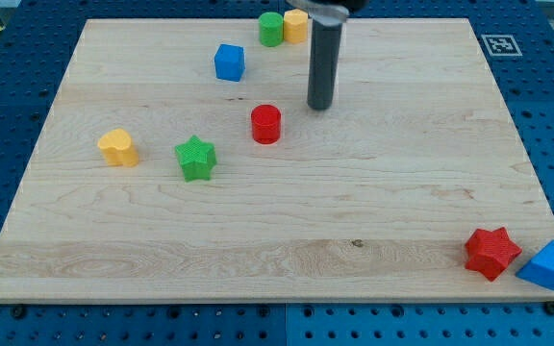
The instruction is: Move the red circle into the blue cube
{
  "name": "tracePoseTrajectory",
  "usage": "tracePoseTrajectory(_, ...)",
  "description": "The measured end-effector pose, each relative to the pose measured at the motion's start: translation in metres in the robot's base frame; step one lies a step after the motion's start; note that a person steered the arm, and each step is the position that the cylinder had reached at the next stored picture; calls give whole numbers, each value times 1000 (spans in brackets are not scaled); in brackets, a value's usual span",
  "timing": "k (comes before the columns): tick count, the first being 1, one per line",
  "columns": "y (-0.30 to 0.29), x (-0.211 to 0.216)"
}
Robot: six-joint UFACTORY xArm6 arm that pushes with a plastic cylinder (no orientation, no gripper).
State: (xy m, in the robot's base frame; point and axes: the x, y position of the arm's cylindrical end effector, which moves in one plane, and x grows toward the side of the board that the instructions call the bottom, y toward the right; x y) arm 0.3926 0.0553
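Observation:
The red circle (pixel 266 124) stands near the middle of the wooden board (pixel 373 221). The blue cube (pixel 229 61) sits up and to its left, toward the view's top. My tip (pixel 320 107) is down on the board to the right of the red circle and slightly above it, with a small gap between them. The blue cube lies well to the left of the tip.
A green cylinder (pixel 271 29) and a yellow block (pixel 296 26) stand together at the view's top. A yellow heart-like block (pixel 118 147) and a green star (pixel 196 158) lie at the left. A red star (pixel 491 253) and a blue triangular block (pixel 547 266) lie at the bottom right corner.

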Motion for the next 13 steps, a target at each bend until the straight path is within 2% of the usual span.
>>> tracePoseTrajectory(1, 1, 36)
tracePoseTrajectory(2, -17, 47)
tracePoseTrajectory(5, -71, 55)
tracePoseTrajectory(7, -74, 53)
tracePoseTrajectory(13, -74, -48)
